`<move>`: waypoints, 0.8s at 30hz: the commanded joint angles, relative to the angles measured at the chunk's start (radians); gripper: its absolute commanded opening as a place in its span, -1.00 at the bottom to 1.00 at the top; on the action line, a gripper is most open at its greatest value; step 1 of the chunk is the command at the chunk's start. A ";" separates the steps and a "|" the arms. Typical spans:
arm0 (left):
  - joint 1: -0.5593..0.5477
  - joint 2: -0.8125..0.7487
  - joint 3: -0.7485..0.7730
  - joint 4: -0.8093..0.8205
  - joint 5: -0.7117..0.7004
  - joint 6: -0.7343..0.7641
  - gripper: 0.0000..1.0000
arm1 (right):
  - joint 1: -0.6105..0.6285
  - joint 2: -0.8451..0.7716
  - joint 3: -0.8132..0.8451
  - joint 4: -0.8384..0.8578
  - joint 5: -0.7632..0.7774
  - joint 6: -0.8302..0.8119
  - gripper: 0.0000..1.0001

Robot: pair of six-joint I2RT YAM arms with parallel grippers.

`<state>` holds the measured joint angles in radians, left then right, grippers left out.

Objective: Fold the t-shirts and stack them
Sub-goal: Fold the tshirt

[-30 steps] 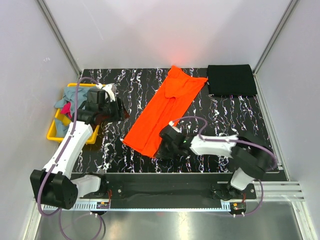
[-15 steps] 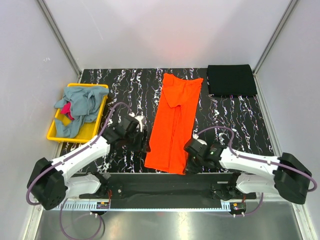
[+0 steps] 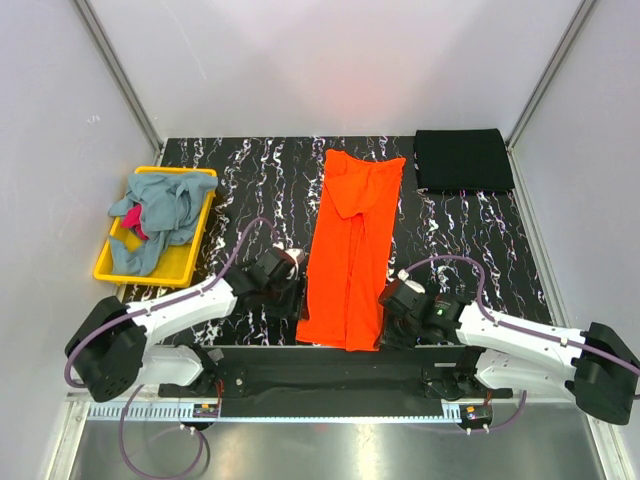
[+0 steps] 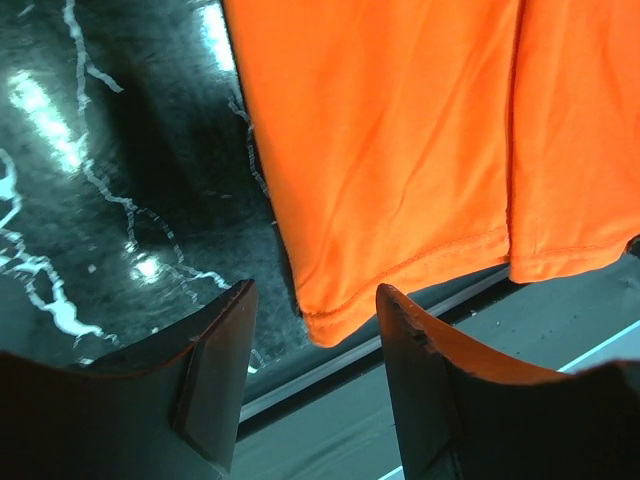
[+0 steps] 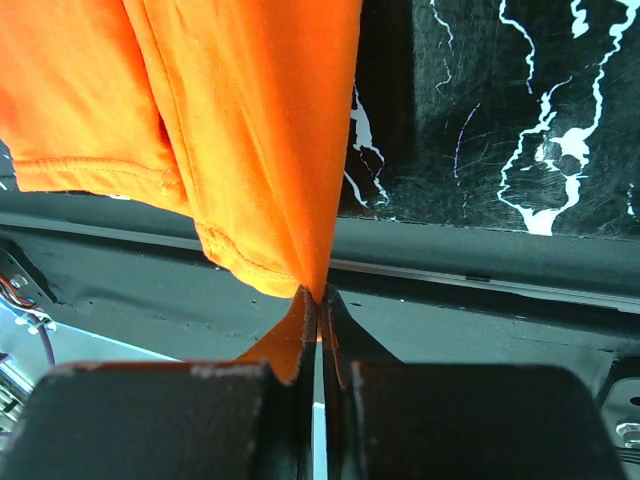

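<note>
Right gripper [image 5: 318, 298] pinches the 5 o'clock hem corner of the orange shirt [image 3: 352, 250]. Left gripper [image 4: 312, 305] gapes at its 7 o'clock corner, contact unclear.

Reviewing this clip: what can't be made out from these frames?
- Top view: how many shirts fill the yellow bin; grey-blue t-shirts heap over the magenta t-shirt.
- Top view: layers in the black t-shirt; too dark and small.
- Right wrist view: how much of the orange t-shirt the right tool pinches; its fingers hide it.
- Left wrist view: the orange t-shirt's far end; cut off by the frame's top edge.
</note>
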<state>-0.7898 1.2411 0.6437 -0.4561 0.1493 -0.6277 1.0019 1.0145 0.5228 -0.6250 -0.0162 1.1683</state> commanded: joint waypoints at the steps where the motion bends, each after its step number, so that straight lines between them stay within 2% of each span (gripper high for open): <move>1: -0.012 0.026 -0.010 0.095 0.010 -0.015 0.11 | -0.003 -0.014 0.009 -0.018 0.041 0.019 -0.96; 5: -0.022 0.061 -0.035 0.135 0.033 -0.026 0.04 | -0.002 0.004 0.026 -0.030 0.042 0.005 -0.95; 9: -0.031 0.083 -0.068 0.154 0.042 -0.049 -0.28 | -0.003 0.019 0.025 -0.045 0.048 -0.001 -0.95; 10: -0.035 0.081 -0.076 0.161 0.042 -0.055 -0.52 | -0.002 0.021 0.022 -0.047 0.044 -0.001 -0.95; 13: -0.049 0.067 -0.110 0.183 0.045 -0.087 -1.00 | -0.003 0.015 0.005 -0.054 0.041 -0.004 -0.95; 20: -0.054 0.034 -0.151 0.206 0.049 -0.145 -0.99 | -0.003 -0.042 -0.015 -0.097 0.071 0.004 -0.95; 24: -0.055 0.020 -0.145 0.201 0.053 -0.164 -0.66 | -0.005 -0.056 -0.012 -0.105 0.078 0.002 -0.95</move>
<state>-0.8387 1.2839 0.5091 -0.2604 0.1951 -0.7673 1.0019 0.9791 0.5098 -0.7013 0.0185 1.1679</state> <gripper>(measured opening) 0.139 0.022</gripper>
